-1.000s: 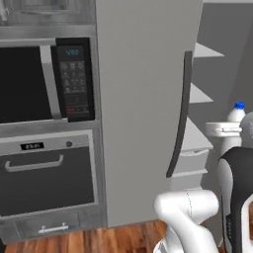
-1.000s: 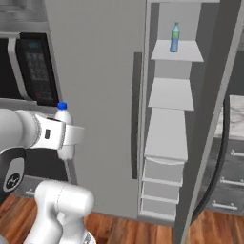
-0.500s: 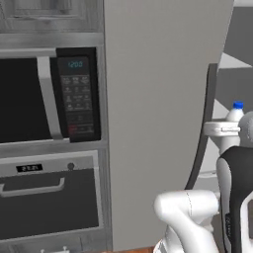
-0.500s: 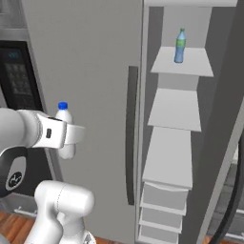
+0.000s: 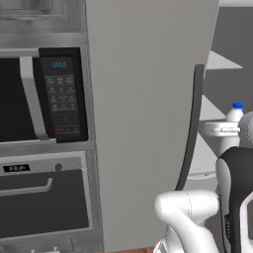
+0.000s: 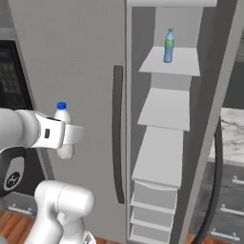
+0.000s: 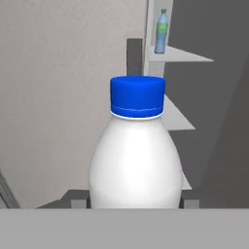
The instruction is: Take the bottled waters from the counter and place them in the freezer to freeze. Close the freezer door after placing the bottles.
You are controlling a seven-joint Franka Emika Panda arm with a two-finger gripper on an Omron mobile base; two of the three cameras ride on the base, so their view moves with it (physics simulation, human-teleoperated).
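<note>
My gripper is shut on the pale white bottle with the blue cap, held upright in front of the wide grey fridge door. In the hand view that white bottle stands between the fingertips. The same bottle peeks over my arm in the left base view. The freezer stands open to the right, and the blue bottle with the green cap stands on its upper shelf. The blue bottle also shows far ahead in the hand view.
The open freezer door with its dark handle juts out at the right. Behind it lie the marble counter and dark drawers. A microwave and an oven sit left of the fridge. Lower freezer shelves and drawers are bare.
The whole picture has grown and shifted: the base has driven closer to the fridge and freezer. The white bottle stays held in the gripper, and the blue bottle stays on its shelf.
</note>
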